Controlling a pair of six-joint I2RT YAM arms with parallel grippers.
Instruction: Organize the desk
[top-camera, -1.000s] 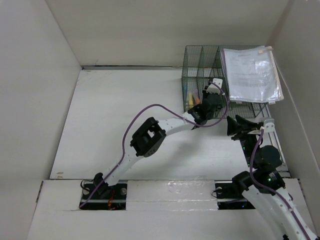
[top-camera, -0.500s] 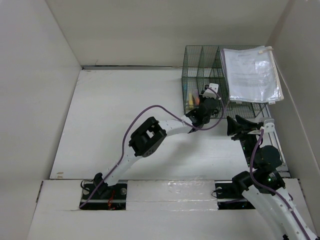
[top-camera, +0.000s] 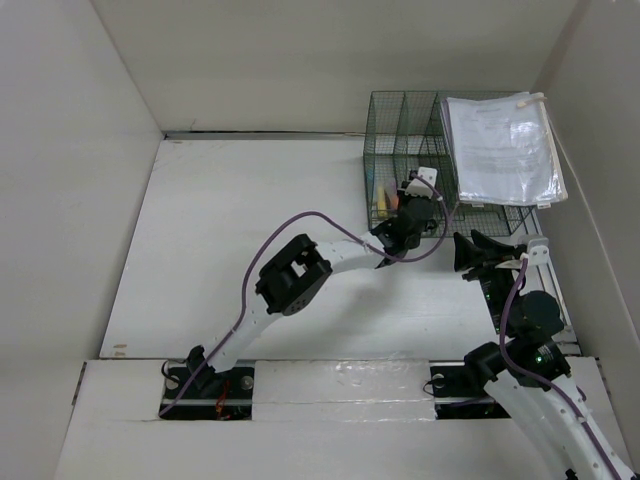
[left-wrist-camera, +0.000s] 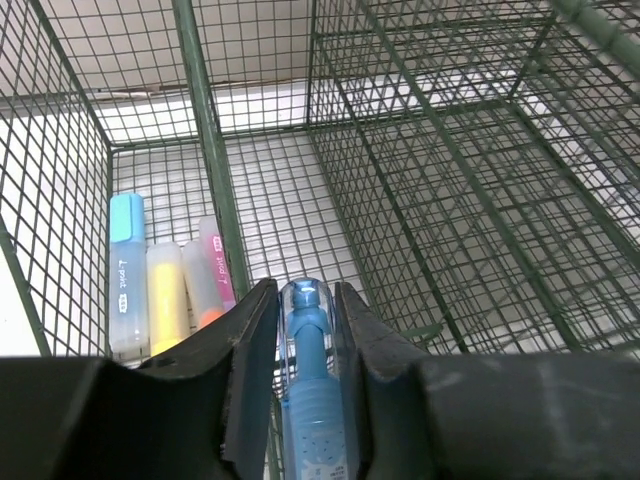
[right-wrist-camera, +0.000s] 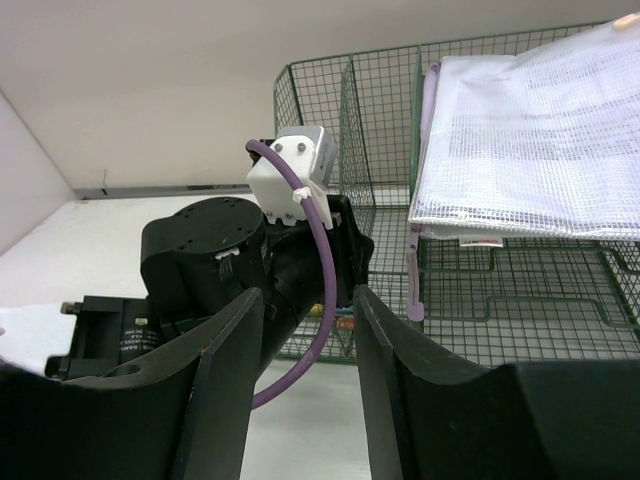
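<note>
Left wrist view has the left hand (left-wrist-camera: 305, 290) clamped on a blue pen (left-wrist-camera: 305, 400), tip aimed into the green wire-mesh rack (left-wrist-camera: 450, 200) just right of a mesh divider (left-wrist-camera: 212, 190). Highlighters (left-wrist-camera: 165, 295) lie on the rack floor beside that divider, seemingly to its left. The likely trouble is the pen tip catching a wire, or poking through the mesh, if the hand drifts sideways. Released at this tilt, the pen could also roll or land in the wrong compartment. The right hand (top-camera: 490, 250) hangs open and empty close by, so the arms could knock together. The white desk (top-camera: 230, 230) lies under both arms, with the rack in its far right corner.
</note>
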